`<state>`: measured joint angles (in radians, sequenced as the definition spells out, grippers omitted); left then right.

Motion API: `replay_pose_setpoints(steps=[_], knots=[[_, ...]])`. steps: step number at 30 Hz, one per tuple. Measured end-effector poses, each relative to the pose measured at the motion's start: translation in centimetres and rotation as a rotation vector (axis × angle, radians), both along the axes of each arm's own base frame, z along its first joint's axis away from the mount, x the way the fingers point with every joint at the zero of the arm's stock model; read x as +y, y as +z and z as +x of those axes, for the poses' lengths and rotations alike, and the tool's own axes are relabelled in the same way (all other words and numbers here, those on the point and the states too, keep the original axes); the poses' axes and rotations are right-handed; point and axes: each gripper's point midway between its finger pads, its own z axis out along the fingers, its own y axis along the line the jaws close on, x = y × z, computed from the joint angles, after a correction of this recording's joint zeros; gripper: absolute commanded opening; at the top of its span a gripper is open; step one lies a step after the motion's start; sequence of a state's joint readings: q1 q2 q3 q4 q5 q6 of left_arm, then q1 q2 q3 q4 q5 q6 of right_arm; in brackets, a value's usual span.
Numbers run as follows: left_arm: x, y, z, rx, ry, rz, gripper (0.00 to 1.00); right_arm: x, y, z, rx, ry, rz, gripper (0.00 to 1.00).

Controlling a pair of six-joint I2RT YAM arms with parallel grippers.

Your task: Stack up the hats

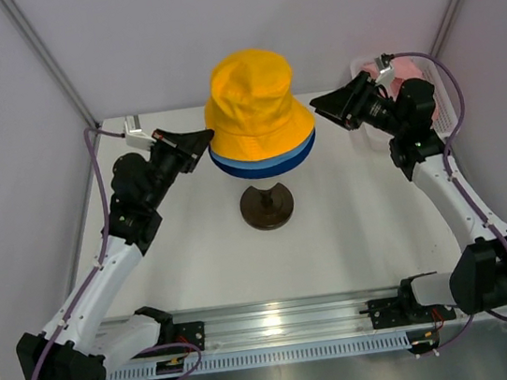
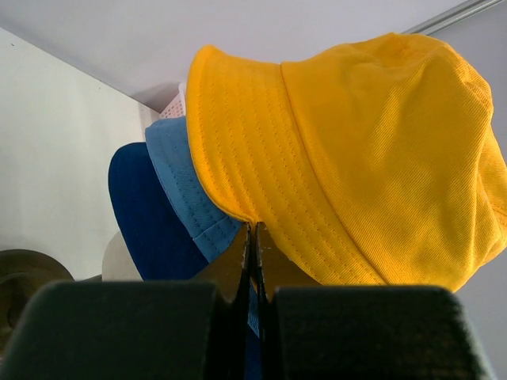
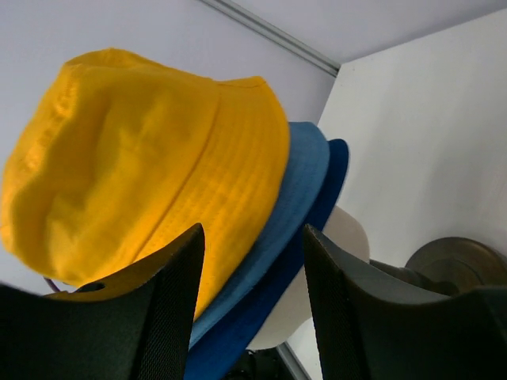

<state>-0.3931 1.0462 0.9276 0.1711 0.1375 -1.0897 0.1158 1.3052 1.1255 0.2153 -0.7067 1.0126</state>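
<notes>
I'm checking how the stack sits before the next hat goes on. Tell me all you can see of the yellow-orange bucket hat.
The yellow-orange fabric bucket hat has a round, slightly dented crown and a floppy brim with rows of stitching. It sits upright on top of the stack, over the light blue hat, whose brim shows just beneath it. The left gripper, its jaws shut, is at the brim's left edge; a pinch on the brim cannot be confirmed. The right gripper stands open beside the right edge, not touching.
</notes>
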Motion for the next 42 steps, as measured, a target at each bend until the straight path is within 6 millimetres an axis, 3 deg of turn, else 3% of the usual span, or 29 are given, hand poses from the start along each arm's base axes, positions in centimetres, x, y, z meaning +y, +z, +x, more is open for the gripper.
replay_pose_setpoints(steps=[8, 20, 26, 32, 37, 38, 40, 42], knots=[[-0.2, -0.1, -0.3, -0.002, -0.001, -0.001, 0.01, 0.1, 2.2, -1.3, -0.054, -0.004, 0.020, 0.52], [-0.7, 0.0, -0.6, -0.008, -0.006, -0.004, 0.01, 2.1, 2.2, -2.4, -0.037, 0.052, 0.033, 0.51], [-0.9, 0.0, -0.7, -0.013, -0.011, 0.000, 0.01, 2.3, 1.9, -2.6, -0.018, 0.055, 0.028, 0.61], [-0.8, 0.0, -0.7, -0.017, -0.006, 0.007, 0.01, 2.0, 1.6, -3.4, -0.002, 0.041, 0.004, 0.63], [-0.8, 0.0, -0.7, -0.019, -0.005, 0.009, 0.01, 1.8, 1.9, -3.7, -0.016, 0.033, -0.007, 0.50], [-0.8, 0.0, -0.7, -0.019, -0.005, 0.009, 0.01, 1.8, 1.9, -3.7, -0.017, 0.033, -0.008, 0.42], [-0.8, -0.1, -0.7, -0.019, -0.005, 0.009, 0.01, 1.9, 1.8, -3.7, -0.015, 0.033, -0.008, 0.36], [-0.8, -0.1, -0.7, -0.019, -0.004, 0.009, 0.01, 1.9, 1.8, -3.7, -0.016, 0.033, -0.009, 0.21]])
